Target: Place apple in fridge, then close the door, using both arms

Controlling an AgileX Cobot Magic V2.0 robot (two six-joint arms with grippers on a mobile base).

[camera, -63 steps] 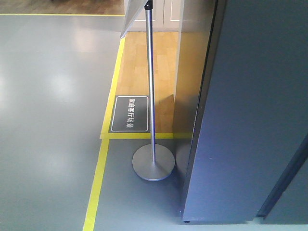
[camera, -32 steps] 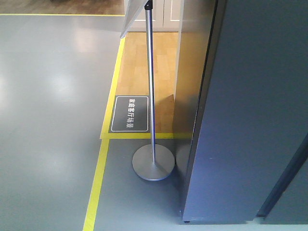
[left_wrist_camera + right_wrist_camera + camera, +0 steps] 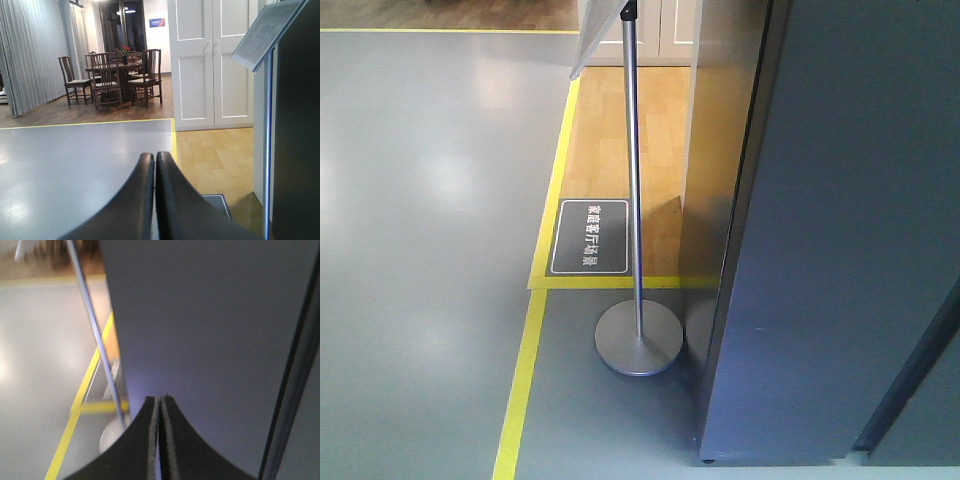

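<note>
While both end effectors are pinched together, the fridge (image 3: 840, 250) stands closed.

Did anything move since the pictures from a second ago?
No, nothing visibly changed. The sign stand, the floor sign, the yellow tape line and the dark grey fridge sit exactly where they were in the front view.

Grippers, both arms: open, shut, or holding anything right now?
Left gripper: shut, nothing between its fingers.
Right gripper: shut, empty, pointing at the fridge panel.
</note>
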